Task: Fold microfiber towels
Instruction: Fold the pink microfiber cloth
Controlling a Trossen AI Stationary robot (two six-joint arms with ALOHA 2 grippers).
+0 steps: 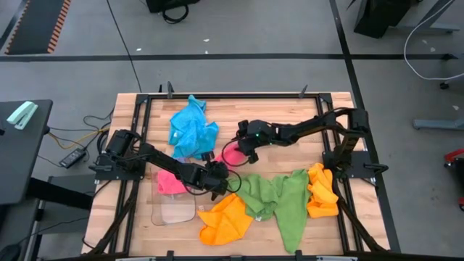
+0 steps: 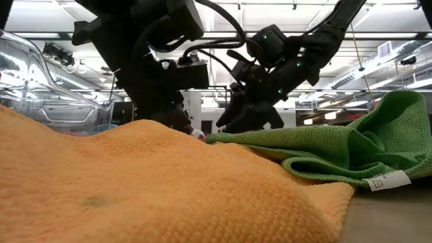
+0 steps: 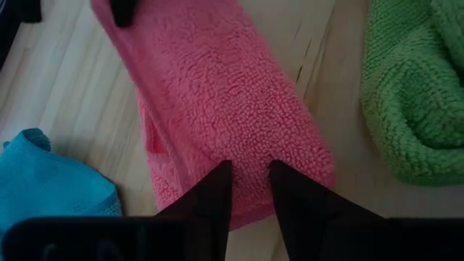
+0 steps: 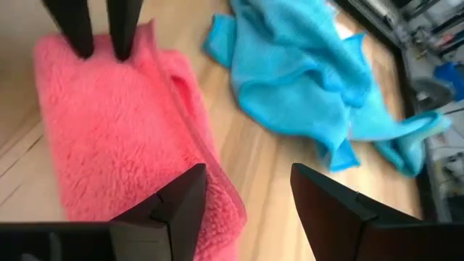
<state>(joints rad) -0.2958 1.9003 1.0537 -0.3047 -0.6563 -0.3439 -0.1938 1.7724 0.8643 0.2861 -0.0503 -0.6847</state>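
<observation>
Both end effectors work the pink towel (image 3: 225,109) mid-table (image 1: 145,232), between the blue towel (image 1: 192,130) and the green towel (image 1: 279,199).

Your left end effector (image 3: 250,190) is at one end of the pink fleece, fingers part open; your right end effector (image 4: 246,196) stands open over the other end, holding nothing. Judging from this, close the right on the doubled edge, then pull evenly so the nubby pile lies flat and corners meet. The orange towel (image 1: 225,217) lies crumpled nearby.
</observation>
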